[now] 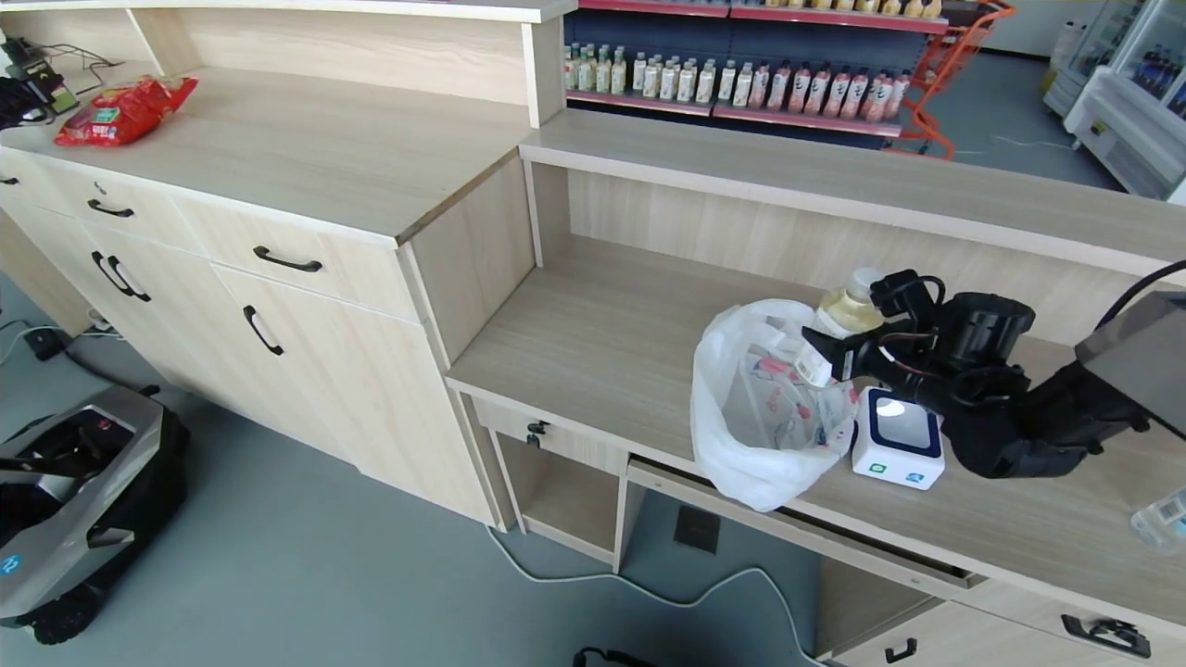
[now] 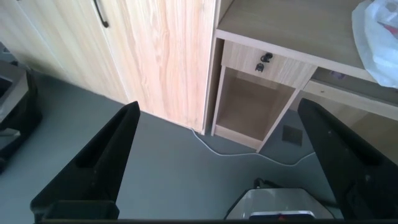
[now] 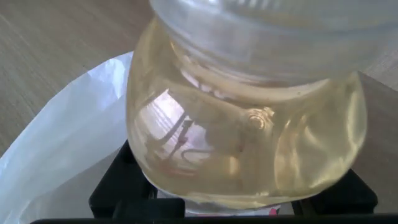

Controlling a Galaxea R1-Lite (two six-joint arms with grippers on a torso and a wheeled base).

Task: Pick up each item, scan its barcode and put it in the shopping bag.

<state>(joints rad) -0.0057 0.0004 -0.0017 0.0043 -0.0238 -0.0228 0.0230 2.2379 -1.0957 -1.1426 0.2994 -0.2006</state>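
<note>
My right gripper [image 1: 852, 347] is shut on a clear bottle of pale yellow drink [image 1: 841, 320] with a white cap, tilted and held over the open mouth of the white plastic shopping bag [image 1: 741, 445] on the lower counter. In the right wrist view the bottle [image 3: 249, 137] sits close up above the bag [image 3: 68, 155]. Several packaged items lie inside the bag. A white barcode scanner [image 1: 897, 440] stands just right of the bag, below my right arm. A red snack packet [image 1: 125, 109] lies on the upper counter at far left. My left gripper [image 2: 217, 162] hangs open above the grey floor.
A clear bottle [image 1: 1160, 519] lies at the counter's right edge. A raised ledge runs behind the lower counter [image 1: 602, 324]. Drawers and cupboard doors [image 1: 269, 306] are at left, an open cubby [image 2: 255, 106] sits under the counter, and a cable lies on the floor.
</note>
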